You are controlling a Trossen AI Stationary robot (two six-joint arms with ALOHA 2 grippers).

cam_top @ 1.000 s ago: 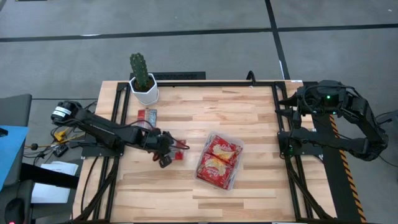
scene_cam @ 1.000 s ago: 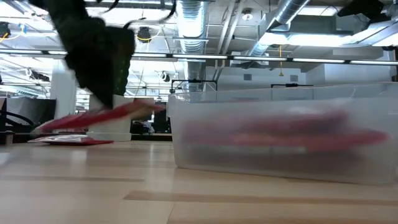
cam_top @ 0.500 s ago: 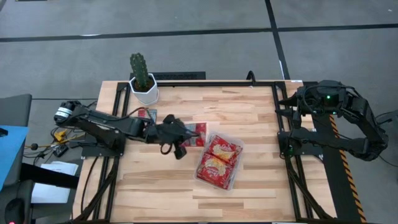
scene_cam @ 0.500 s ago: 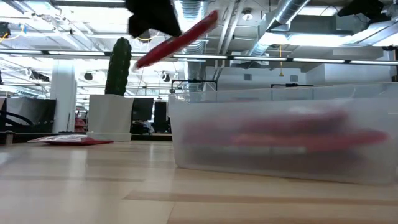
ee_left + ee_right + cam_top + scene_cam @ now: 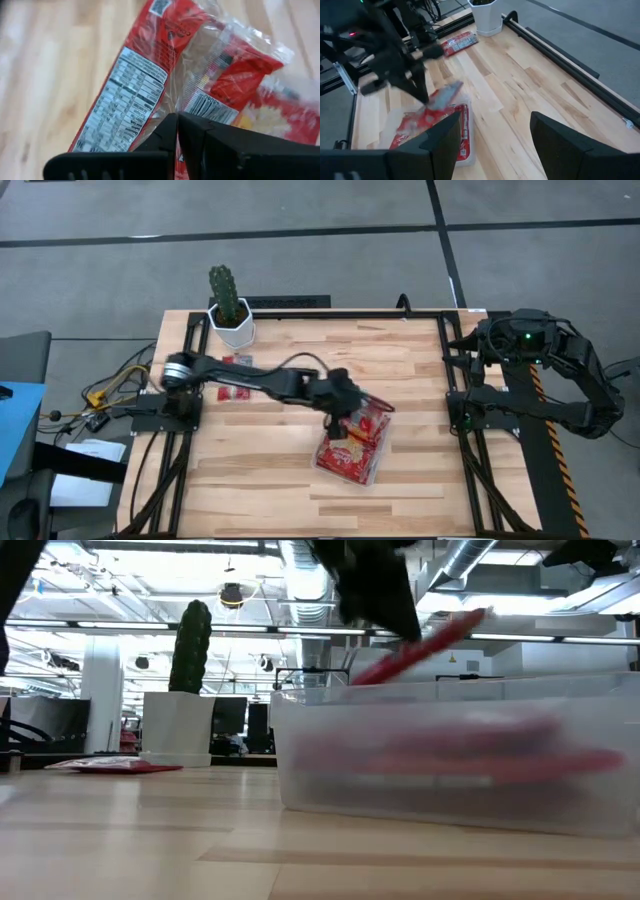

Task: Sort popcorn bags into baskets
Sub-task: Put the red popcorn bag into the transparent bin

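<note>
Left fingers [image 5: 349, 416], with popcorn bag [image 5: 425, 646], now over basket [image 5: 372, 473].

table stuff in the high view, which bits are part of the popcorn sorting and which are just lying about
Part of the job:
red foil popcorn bag in the left gripper
clear shallow plastic bin, bags inside
red packets on the wood

Lying about:
green cactus in white pot

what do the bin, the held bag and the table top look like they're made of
Bin: probably clear plastic, slightly frosted; the red bags inside show through its wall.
Held bag, in the left gripper above the bin: looks like glossy foil or plastic film, with a crinkled shiny edge and printed label.
Table top: light wood in jointed strips, smooth finish.
</note>
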